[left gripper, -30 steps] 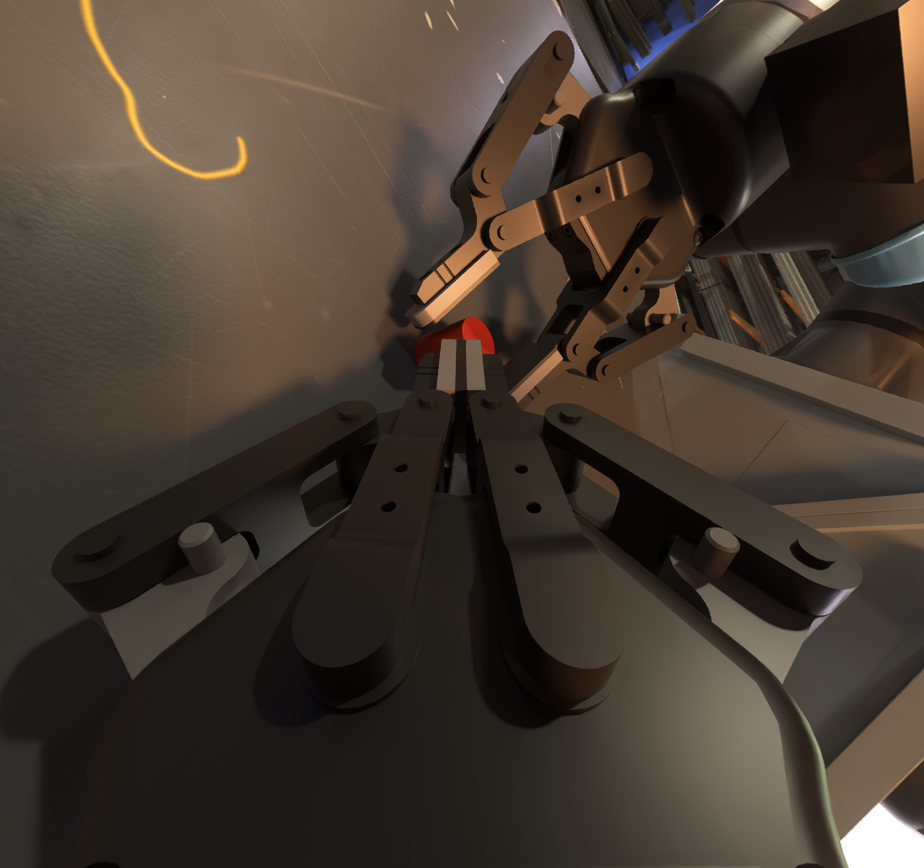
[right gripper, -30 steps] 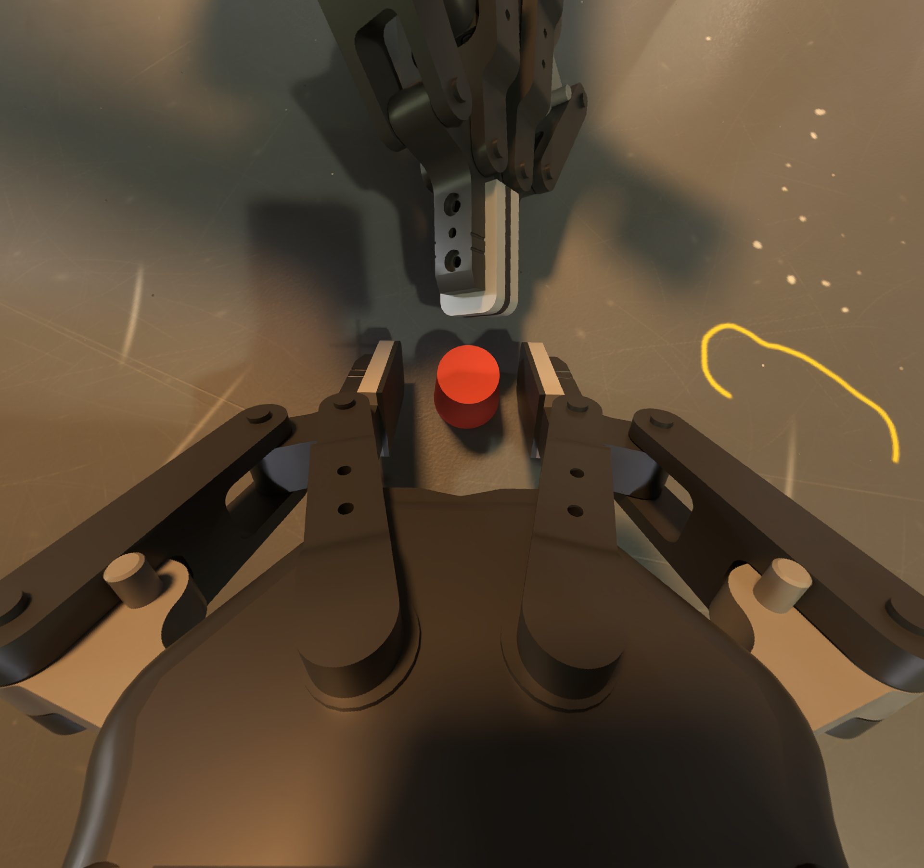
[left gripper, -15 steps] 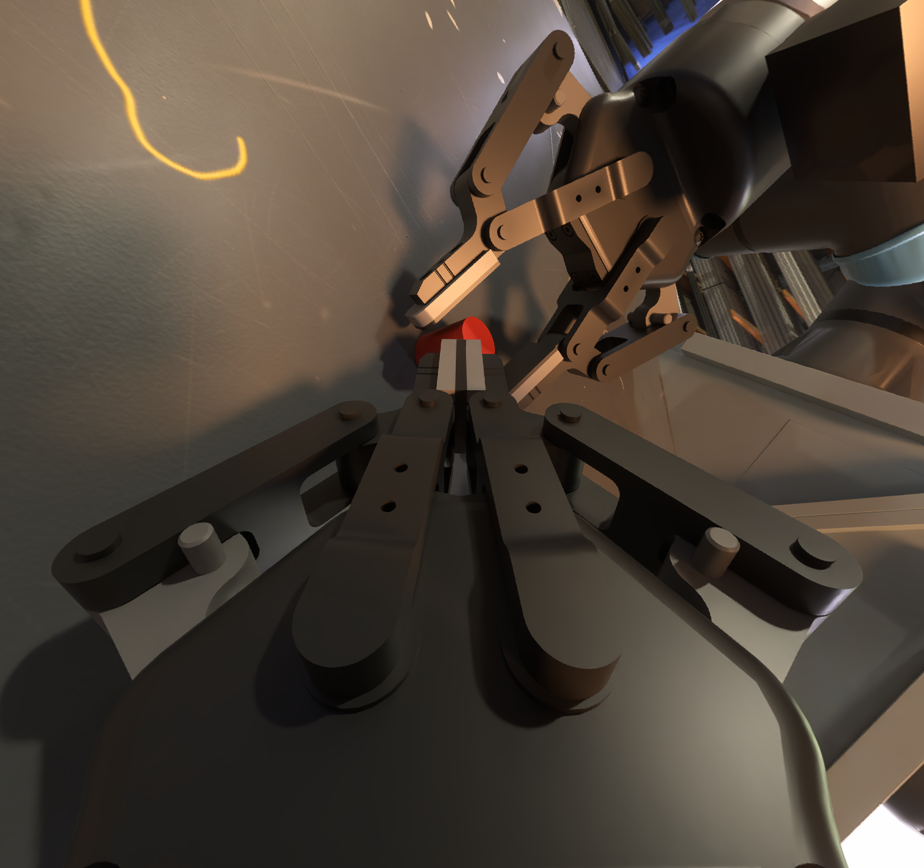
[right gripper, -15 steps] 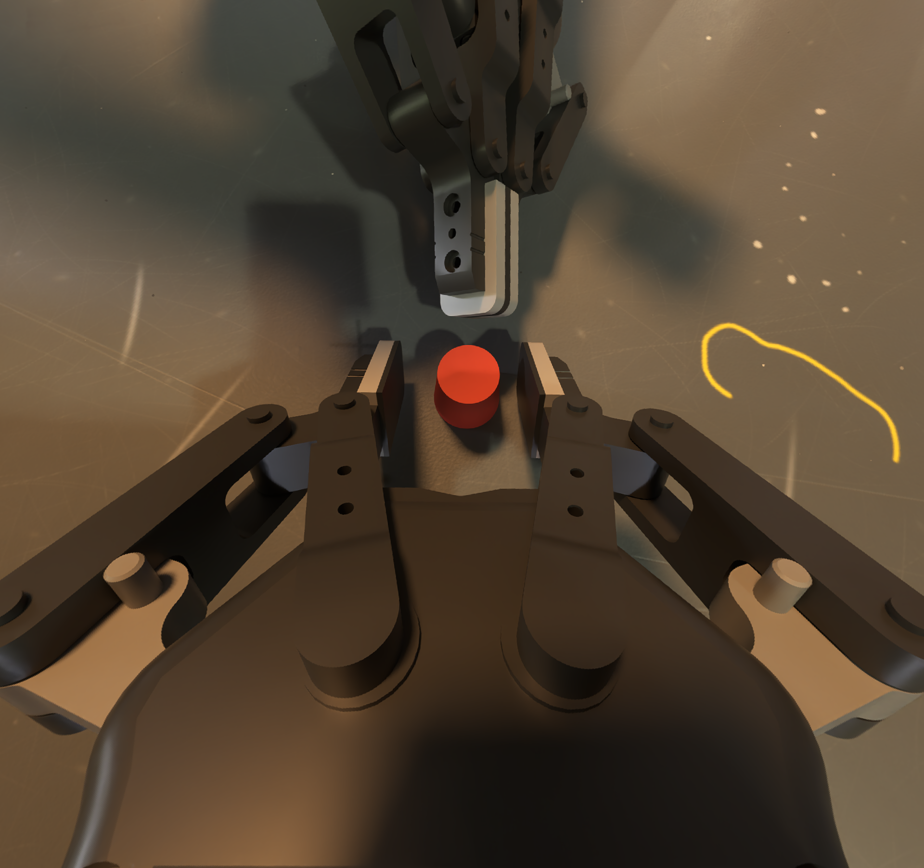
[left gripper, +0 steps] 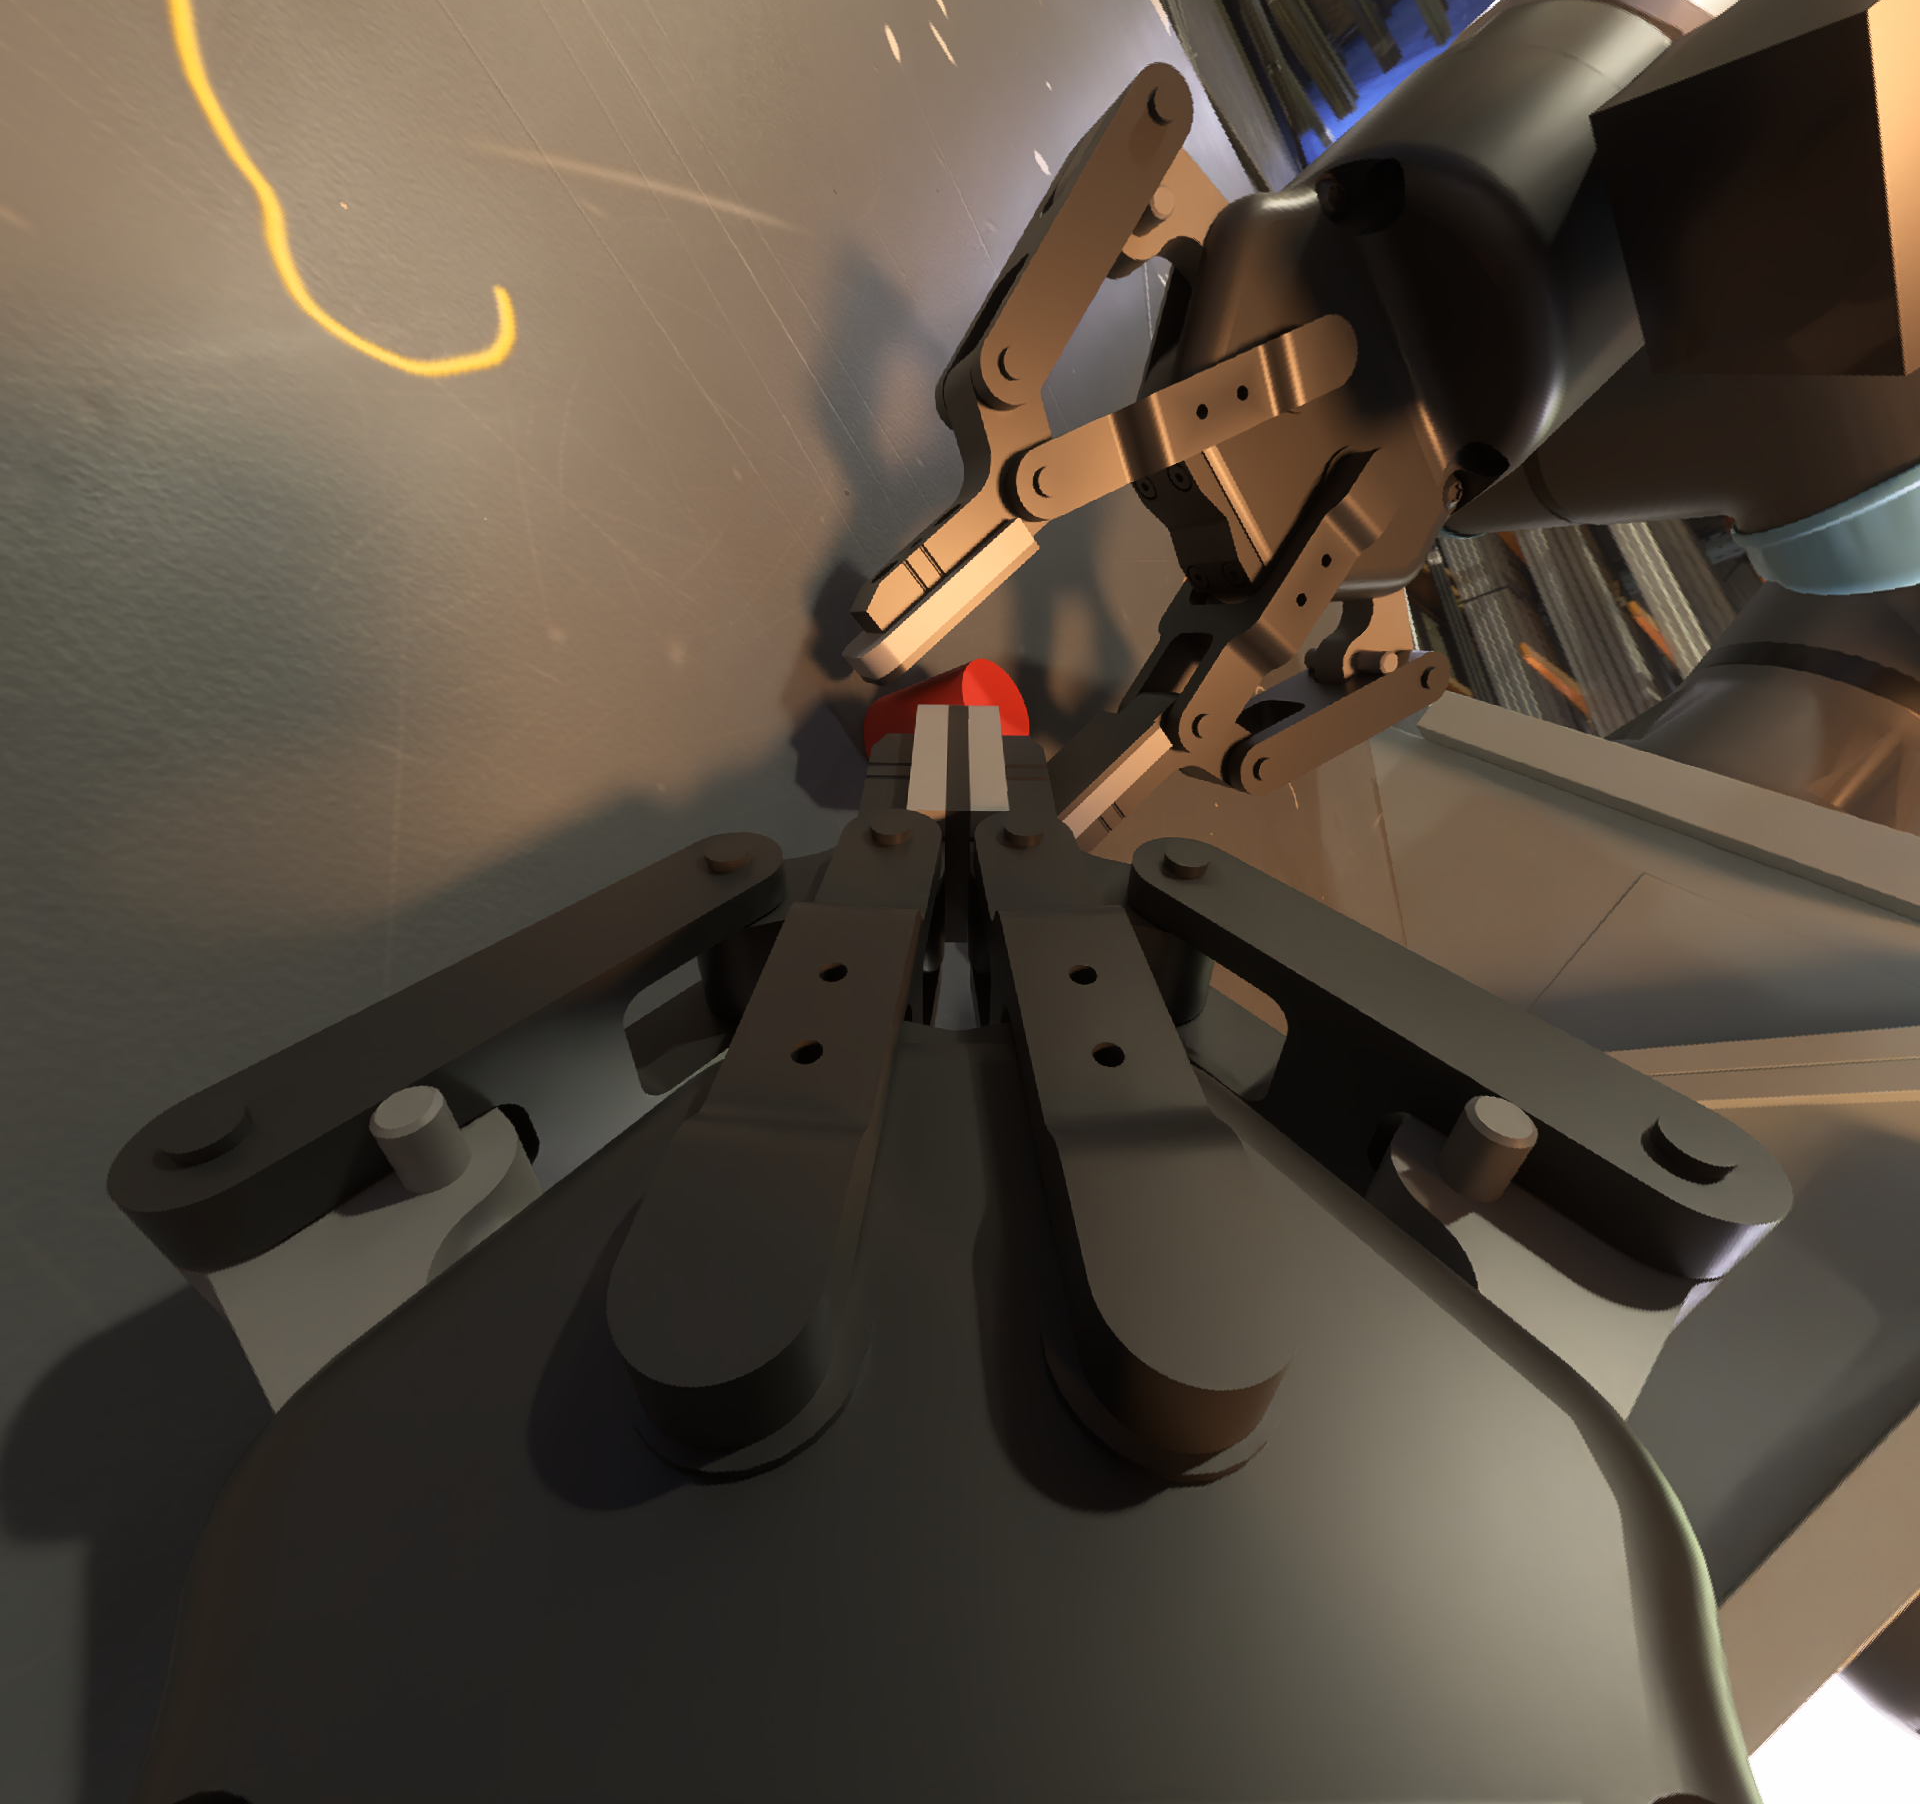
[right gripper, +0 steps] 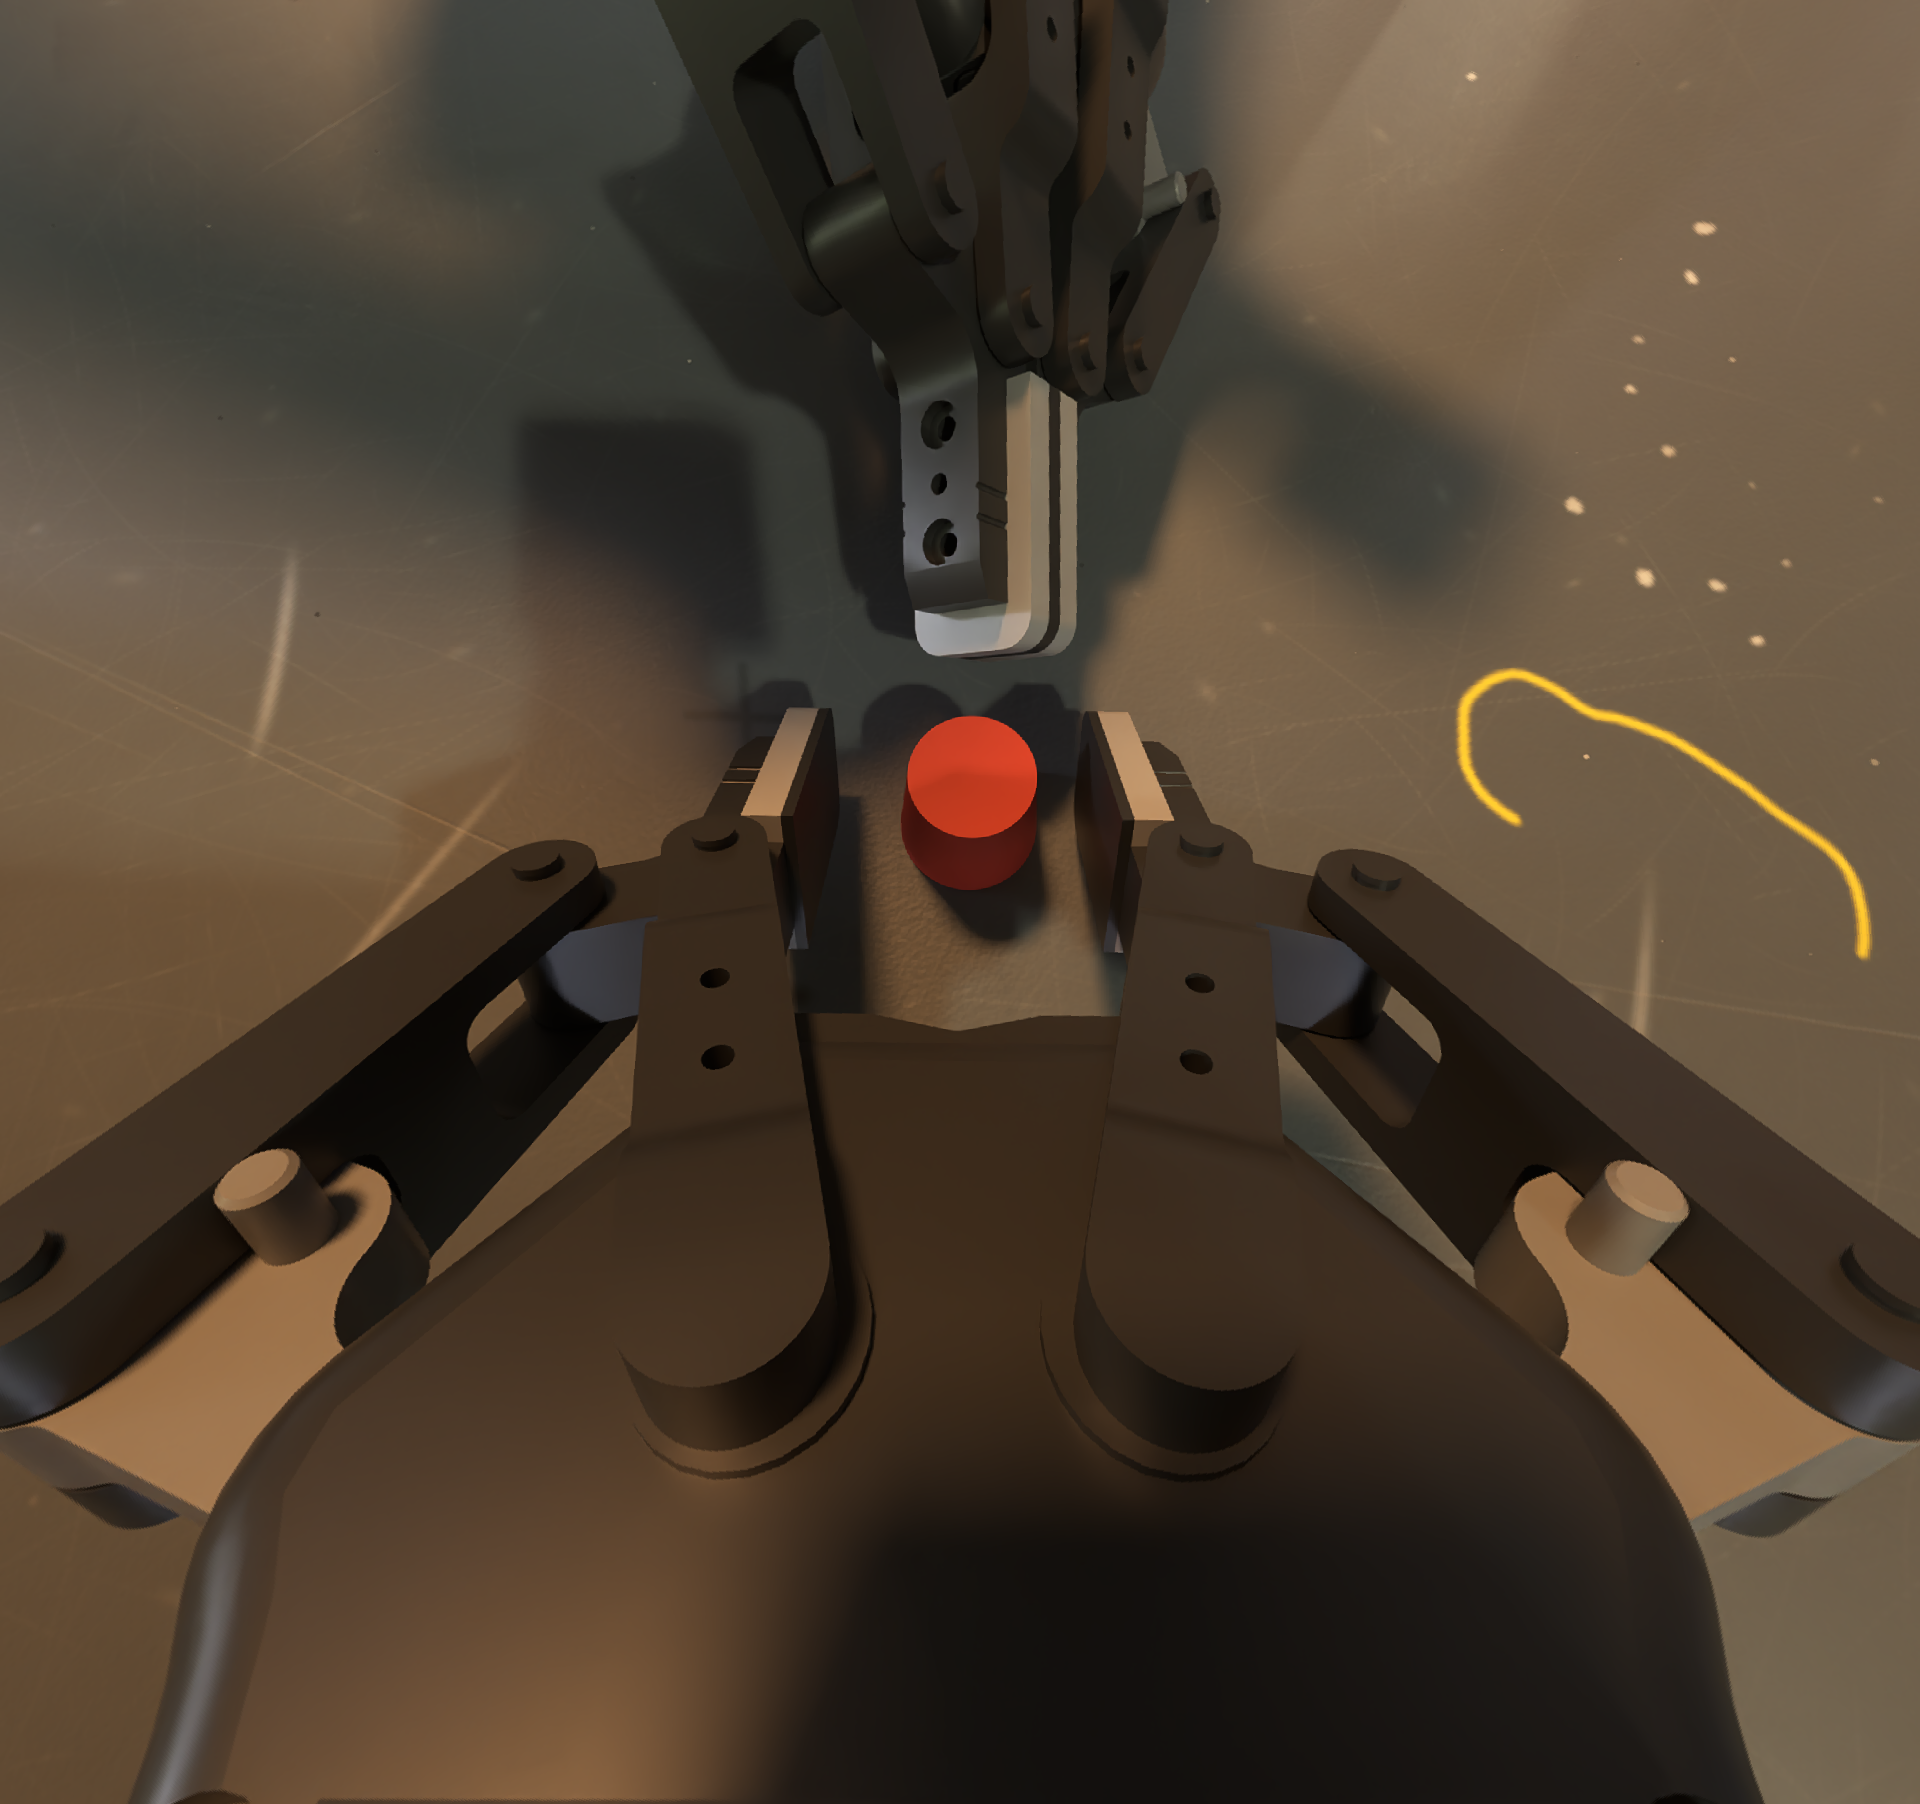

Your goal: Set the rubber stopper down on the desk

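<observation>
The red rubber stopper (right gripper: 971,798) stands upright on the scratched brown desk (right gripper: 312,611). My right gripper (right gripper: 961,767) is open, with one finger on either side of the stopper and a gap on each side. My left gripper (left gripper: 954,752) is shut and empty. In the right wrist view it reaches in from the far side (right gripper: 992,632), with its tips just beyond the stopper and apart from it. In the left wrist view the stopper (left gripper: 977,689) is half hidden behind my shut fingertips. The right gripper's fingers (left gripper: 956,570) straddle it there.
A thin yellow curved line (right gripper: 1662,767) lies on the desk to the right of the right gripper, and also shows in the left wrist view (left gripper: 270,227). In the left wrist view the desk's edge (left gripper: 1558,798) runs at the right, with shelving (left gripper: 1299,9) beyond.
</observation>
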